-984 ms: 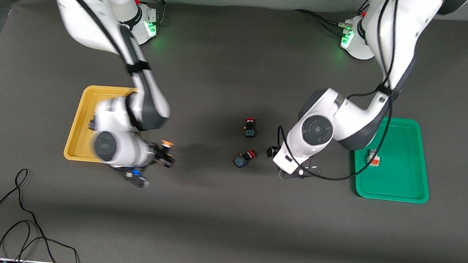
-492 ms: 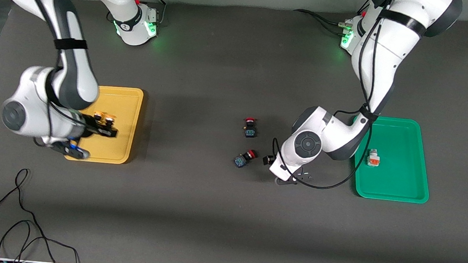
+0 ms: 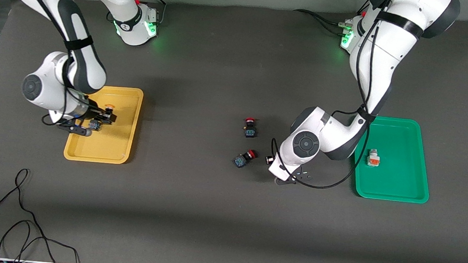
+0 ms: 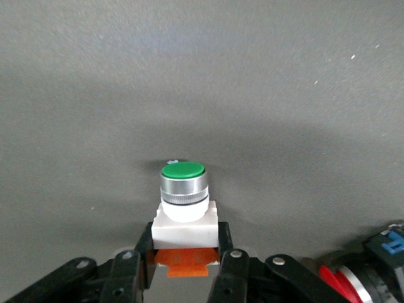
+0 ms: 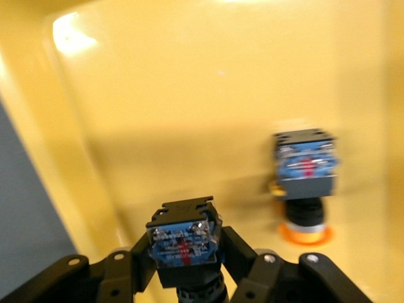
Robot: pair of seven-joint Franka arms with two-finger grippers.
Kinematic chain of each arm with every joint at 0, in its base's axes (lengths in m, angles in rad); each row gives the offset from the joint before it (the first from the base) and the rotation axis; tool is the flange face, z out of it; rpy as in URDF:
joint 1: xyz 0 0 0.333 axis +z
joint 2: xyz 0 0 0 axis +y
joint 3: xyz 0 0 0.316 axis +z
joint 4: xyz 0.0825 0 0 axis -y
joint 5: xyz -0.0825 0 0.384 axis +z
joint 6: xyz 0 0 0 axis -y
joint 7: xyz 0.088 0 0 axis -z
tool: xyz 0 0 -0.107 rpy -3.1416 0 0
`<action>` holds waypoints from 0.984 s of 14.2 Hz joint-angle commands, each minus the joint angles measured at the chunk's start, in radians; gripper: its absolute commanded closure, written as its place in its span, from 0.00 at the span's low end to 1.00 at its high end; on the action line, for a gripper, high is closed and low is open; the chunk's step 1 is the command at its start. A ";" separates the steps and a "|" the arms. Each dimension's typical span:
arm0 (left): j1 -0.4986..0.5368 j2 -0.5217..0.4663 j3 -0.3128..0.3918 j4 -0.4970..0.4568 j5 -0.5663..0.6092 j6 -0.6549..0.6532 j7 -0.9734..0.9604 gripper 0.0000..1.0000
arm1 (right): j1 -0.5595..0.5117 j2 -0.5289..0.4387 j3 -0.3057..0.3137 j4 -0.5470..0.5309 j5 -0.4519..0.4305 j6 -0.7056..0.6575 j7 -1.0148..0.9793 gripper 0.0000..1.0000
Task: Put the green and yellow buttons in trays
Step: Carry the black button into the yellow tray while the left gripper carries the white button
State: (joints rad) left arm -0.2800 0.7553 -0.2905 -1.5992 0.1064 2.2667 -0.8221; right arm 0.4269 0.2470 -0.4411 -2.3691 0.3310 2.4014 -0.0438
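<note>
Left wrist view: round glossy green button (image 4: 183, 171)

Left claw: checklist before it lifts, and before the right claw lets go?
1. Left claw shut on green button: ok.
2. Grip on its white and orange body, cap free: ok.
3. Red button clear of left claw: cannot tell.
4. Green tray has bare floor beside placed button: ok.
5. Right claw over yellow tray, shut on yellow button: ok.
</note>
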 commanded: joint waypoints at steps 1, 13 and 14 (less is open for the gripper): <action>-0.002 -0.132 0.008 0.008 0.006 -0.163 -0.016 0.86 | 0.027 -0.017 -0.005 0.002 0.043 0.007 0.008 0.14; 0.396 -0.498 0.011 -0.149 -0.071 -0.509 0.636 0.86 | 0.024 -0.205 -0.073 0.474 -0.160 -0.620 0.056 0.00; 0.442 -0.499 0.011 -0.157 -0.067 -0.509 0.702 0.85 | 0.026 -0.224 -0.071 0.534 -0.196 -0.672 0.059 0.00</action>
State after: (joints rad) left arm 0.0865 0.3074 -0.2733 -1.6908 0.0461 1.7442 -0.2486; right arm 0.4504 0.0853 -0.5121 -1.9360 0.2031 1.8377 -0.0219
